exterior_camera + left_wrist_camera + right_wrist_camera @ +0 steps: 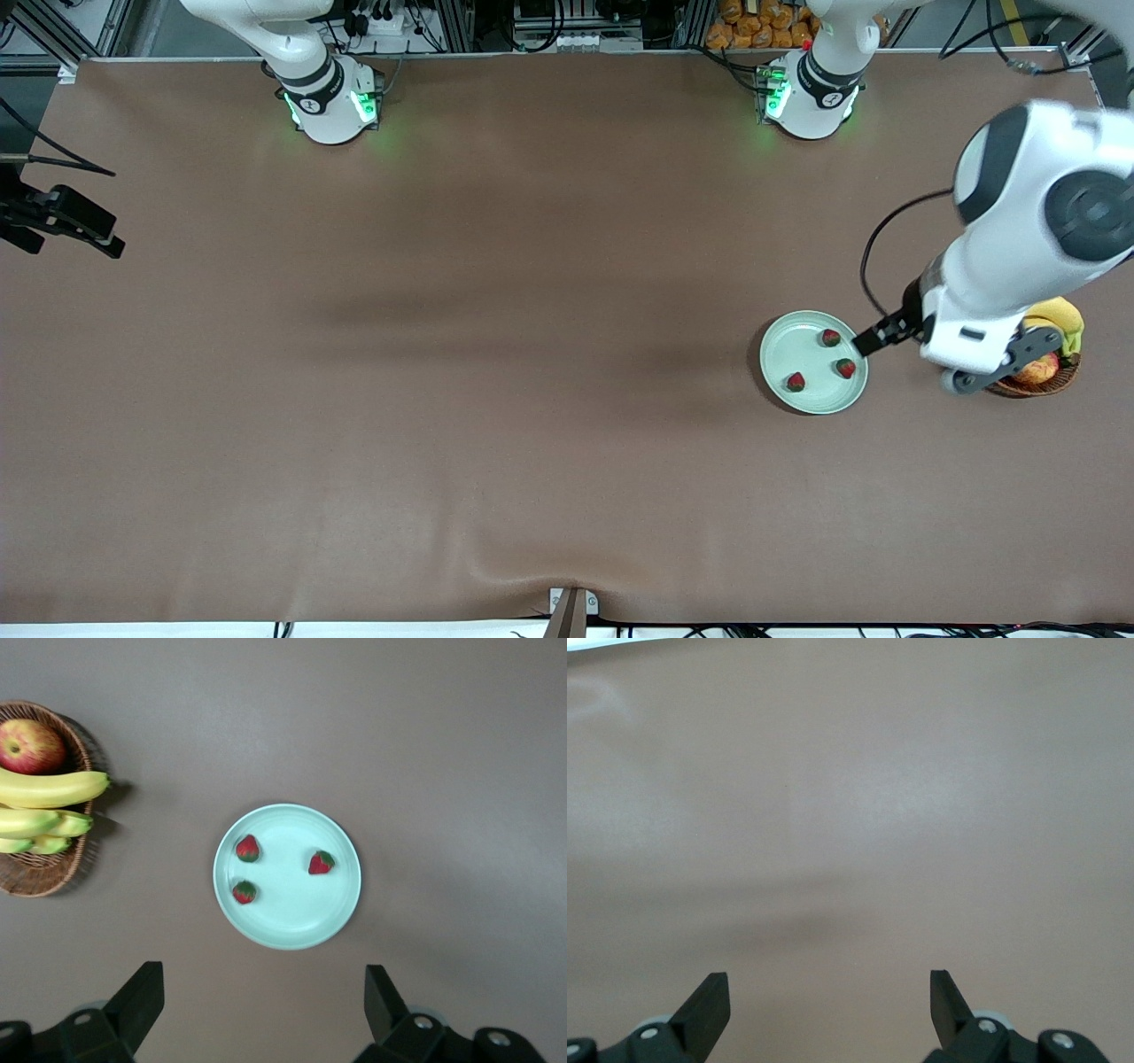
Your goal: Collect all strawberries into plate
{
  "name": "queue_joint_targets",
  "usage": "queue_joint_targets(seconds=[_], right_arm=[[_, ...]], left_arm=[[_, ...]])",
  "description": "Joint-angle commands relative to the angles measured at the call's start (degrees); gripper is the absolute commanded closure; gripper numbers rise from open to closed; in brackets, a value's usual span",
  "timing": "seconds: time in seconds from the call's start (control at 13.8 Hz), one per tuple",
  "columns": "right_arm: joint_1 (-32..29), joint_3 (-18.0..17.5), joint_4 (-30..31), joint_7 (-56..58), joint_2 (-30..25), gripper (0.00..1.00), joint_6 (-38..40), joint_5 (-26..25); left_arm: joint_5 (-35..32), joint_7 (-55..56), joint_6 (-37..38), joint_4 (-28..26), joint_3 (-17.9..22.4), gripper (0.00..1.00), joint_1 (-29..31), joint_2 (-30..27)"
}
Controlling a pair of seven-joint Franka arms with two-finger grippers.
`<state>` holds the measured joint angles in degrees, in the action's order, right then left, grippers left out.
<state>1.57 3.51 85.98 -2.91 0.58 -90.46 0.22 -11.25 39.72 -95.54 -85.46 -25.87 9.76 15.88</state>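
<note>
The big brown table [443,354] is the largest thing here, and most of it shows plain brown cloth. At the left arm's end of it sits the brown wicker basket [35,873] with yellow bananas [53,788] and a red-yellow apple [31,744] inside. Just beside the basket, toward the right arm's end, lies the round pale mint-green plate [802,403] with its raised rim.

On the plate rest all 3 tiny red strawberries [830,338] with dark green caps. They lie apart from each other, not touching. 1 is nearer the front camera than the other 2. I see no strawberry anywhere else on the table, so the job looks done. Nothing seems left to pick up.

The left gripper [264,1005] hangs in the air over the edge of the plate that is closest to the basket. Its 2 black fingers [142,997] stand wide apart and hold nothing. I think all that is left is for this arm to pull away.

The right gripper [829,1005] waits over bare table, up in the air. Its 2 fingers are wide apart too, with nothing between them.
</note>
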Motion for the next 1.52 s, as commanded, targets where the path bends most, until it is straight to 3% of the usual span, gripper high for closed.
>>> queue_joint_targets(seconds=[0.0,0.15,0.44,0.65,1.45], right_arm=[[-1.13,-0.7,-0.99,0.62,-0.05,0.0,0.37,-1.09],[-0.95,-0.7,-0.99,0.71,-0.05,0.0,0.37,-1.09],[-0.51,-0.61,-0.99,0.36,-0.05,0.0,0.37,-1.09],[-0.51,-0.61,-0.99,0.71,-0.05,0.0,0.46,-1.27],[-0.51,-0.43,-0.99,0.8,0.04,0.0,0.37,-1.27]], left_arm=[[1.32,-5.25,4.91,-0.32,-0.5,0.0,0.61,-5.59],[3.42,-11.21,6.94,-0.59,1.16,0.0,-0.61,-9.36],[7.37,-26.76,8.53,-0.41,13.7,0.0,-6.85,-11.92],[7.91,-35.66,8.7,-0.67,18.91,0.0,-8.79,-12.63],[11.34,-36.29,11.78,-3.23,20.51,0.0,-9.41,-16.94]])
